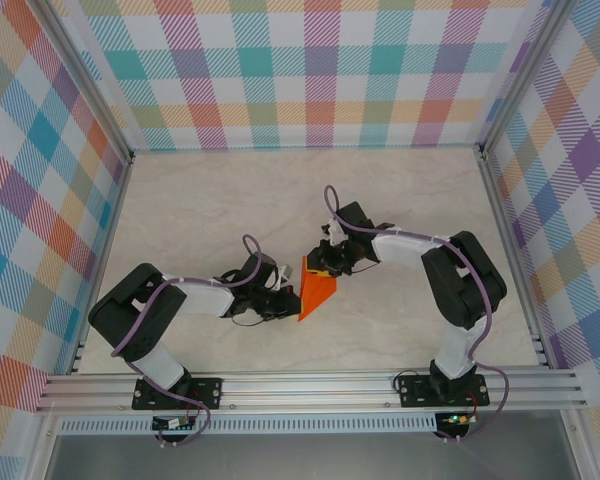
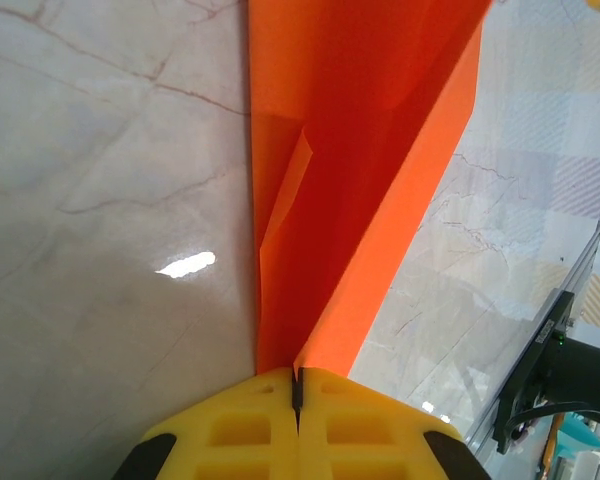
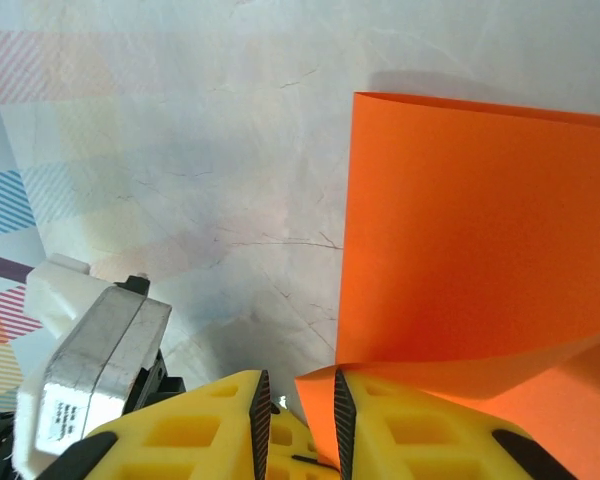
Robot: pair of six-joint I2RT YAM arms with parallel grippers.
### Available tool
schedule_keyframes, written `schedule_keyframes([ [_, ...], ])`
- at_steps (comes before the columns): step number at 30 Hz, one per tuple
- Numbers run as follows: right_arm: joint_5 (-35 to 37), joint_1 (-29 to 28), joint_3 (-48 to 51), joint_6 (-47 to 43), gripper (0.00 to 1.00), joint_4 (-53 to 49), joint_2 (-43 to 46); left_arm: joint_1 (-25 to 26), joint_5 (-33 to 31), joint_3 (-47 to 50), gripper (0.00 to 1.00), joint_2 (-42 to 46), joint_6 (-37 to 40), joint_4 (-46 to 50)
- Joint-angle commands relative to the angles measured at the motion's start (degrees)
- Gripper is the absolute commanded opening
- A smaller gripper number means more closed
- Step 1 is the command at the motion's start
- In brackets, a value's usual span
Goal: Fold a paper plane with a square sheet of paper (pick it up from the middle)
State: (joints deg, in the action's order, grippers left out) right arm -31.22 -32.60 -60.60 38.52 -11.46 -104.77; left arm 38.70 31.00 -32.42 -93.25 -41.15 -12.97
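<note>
Above the pale marbled worktop [image 1: 230, 200], the creased square sheet of paper [image 1: 316, 293] stretches ahead of the left gripper [image 2: 296, 385], which is clamped on its near tip, while the right gripper [image 3: 302, 400], narrowly parted, has a corner between its fingers.

Orange paper [image 3: 480, 230] past the right edge
</note>
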Motion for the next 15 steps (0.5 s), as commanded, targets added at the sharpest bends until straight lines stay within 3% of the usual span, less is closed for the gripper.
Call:
schedule_keyframes([
  [1, -3.79, -0.45, 0.74, -0.93, 0.26, 1.2, 0.14, -1.17, -5.78, 1.93, 0.0, -2.46, -1.08, 5.84],
  [15, -6.48, -1.62, -2.27, -1.15, 0.25, 1.84, -6.08, -1.17, -6.31, 3.59, 0.0, -1.16, -2.37, 3.13],
])
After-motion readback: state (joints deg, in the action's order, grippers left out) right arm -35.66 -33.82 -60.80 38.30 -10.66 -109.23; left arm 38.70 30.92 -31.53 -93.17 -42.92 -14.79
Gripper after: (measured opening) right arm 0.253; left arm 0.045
